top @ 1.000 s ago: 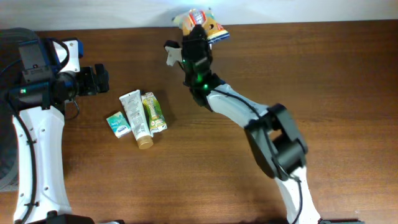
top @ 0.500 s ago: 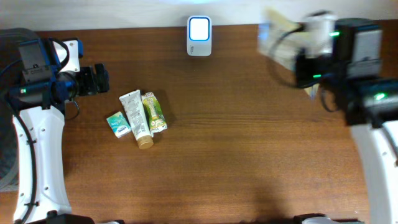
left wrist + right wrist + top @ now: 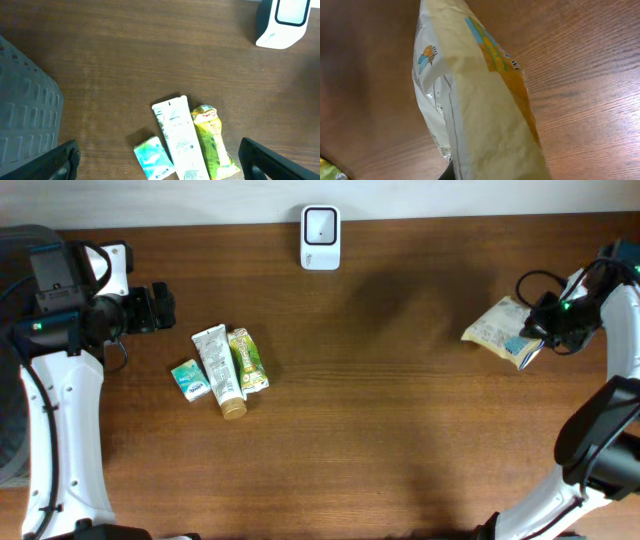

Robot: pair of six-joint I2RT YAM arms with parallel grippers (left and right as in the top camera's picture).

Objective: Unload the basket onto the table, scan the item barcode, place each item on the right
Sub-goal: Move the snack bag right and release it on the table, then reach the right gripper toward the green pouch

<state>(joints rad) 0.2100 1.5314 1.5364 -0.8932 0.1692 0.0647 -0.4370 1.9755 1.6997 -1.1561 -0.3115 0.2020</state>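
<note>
Snack bag (image 3: 503, 332), pale yellow with orange and blue print, sits at the right side of the brown wooden surface (image 3: 380, 430), clamped by the right tool (image 3: 545, 330), which is closed on the bag's right-hand end. In the right wrist view the bag (image 3: 475, 100) fills about a third of the frame, lengthwise and creased, with wood grain behind it; I cannot tell whether it touches the wood. No barcode is legible on the face shown. White scanner (image 3: 320, 224) stands at the far edge, centre, well apart from the bag. Left tool (image 3: 160, 308) is at the left side, jaws spread wide and holding nothing; its dark fingertips (image 3: 270, 157) frame the bottom corners of the left wrist view. Just beside it, three items lie together: a white tube (image 3: 218, 370) with a gold cap, a green-yellow pouch (image 3: 247, 360) touching the tube's right flank, and a small teal packet (image 3: 190, 379) on its left. Grey ribbed bin (image 3: 25, 120) is at the left edge.
</note>
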